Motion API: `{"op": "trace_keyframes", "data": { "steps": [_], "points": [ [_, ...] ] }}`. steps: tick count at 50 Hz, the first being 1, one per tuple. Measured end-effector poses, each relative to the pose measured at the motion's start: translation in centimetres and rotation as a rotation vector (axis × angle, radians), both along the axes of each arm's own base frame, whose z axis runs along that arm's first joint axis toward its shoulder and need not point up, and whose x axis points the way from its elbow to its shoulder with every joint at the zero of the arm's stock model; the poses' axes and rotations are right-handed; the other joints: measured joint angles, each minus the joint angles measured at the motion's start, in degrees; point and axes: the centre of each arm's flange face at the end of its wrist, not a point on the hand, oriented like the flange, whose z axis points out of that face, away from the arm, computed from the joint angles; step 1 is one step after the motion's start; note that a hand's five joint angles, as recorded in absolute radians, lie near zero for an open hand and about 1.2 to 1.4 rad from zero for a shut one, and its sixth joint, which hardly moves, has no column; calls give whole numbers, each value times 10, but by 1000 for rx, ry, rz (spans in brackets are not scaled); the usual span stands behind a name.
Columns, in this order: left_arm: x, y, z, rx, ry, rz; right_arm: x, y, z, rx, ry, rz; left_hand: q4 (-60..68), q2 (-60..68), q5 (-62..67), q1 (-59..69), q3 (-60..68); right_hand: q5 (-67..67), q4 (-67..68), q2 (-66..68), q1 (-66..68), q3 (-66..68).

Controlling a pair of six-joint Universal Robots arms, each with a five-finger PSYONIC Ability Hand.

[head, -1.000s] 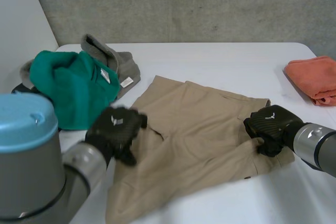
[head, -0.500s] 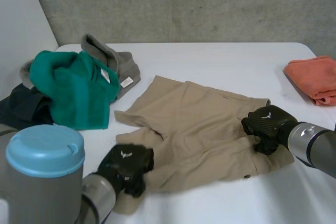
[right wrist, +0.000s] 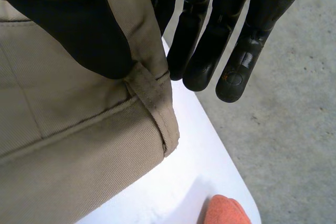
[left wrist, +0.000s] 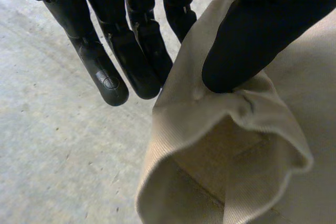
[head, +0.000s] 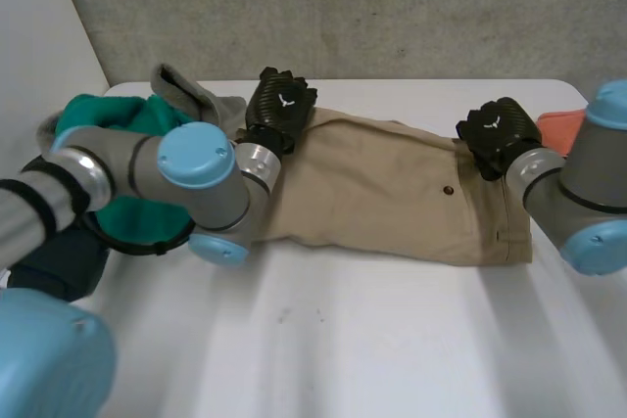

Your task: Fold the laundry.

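Over the desk point(head: 392, 340): one pair of tan shorts point(head: 392, 188), hanging, its far edge held by two robot hands.
Left robot hand point(head: 279, 105) pinches the far left corner, thumb on top and straight fingers behind the hem. Right robot hand point(head: 500, 129) pinches the far right corner at the waistband in the same way. By the left arm: one green garment point(head: 108, 115), one grey garment point(head: 191, 93), one dark garment point(head: 59, 261). By the right arm: one orange cloth point(head: 556, 129), apart from the shorts.

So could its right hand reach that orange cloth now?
Probably yes: the orange cloth lies just beside the right hand, nothing between, though that hand is pinching a corner of the tan shorts.
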Motion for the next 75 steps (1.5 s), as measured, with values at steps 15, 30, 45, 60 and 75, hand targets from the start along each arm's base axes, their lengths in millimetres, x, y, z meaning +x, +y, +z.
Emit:
{"op": "trace_keyframes", "data": {
  "steps": [15, 30, 45, 60, 75],
  "points": [
    [-16, -26, -22, -85, 66, -34, 12, -38, -22, -122, 9, -116, -570, -568, -537, -551, -562, -533, -544, -549, -451, -565],
    [37, 35, 43, 72, 176, 14, -16, 54, 39, 199, -221, -66, -570, -569, -537, -551, -562, -534, -544, -549, -451, -565],
    [63, 81, 8, 283, 162, 9, -46, 56, -25, 363, -190, -162, -570, -569, -537, -551, -562, -516, -531, -527, -439, -543],
    [64, 86, 6, 297, 155, 5, -70, 23, -44, 320, -155, -219, -570, -569, -537, -551, -562, -43, -1, -8, -55, -25],
    [72, 99, 27, 271, 175, 1, -108, 15, 5, 42, 229, -197, -570, -569, -537, -551, -562, -21, 0, -1, -14, -25]
  ]
}}
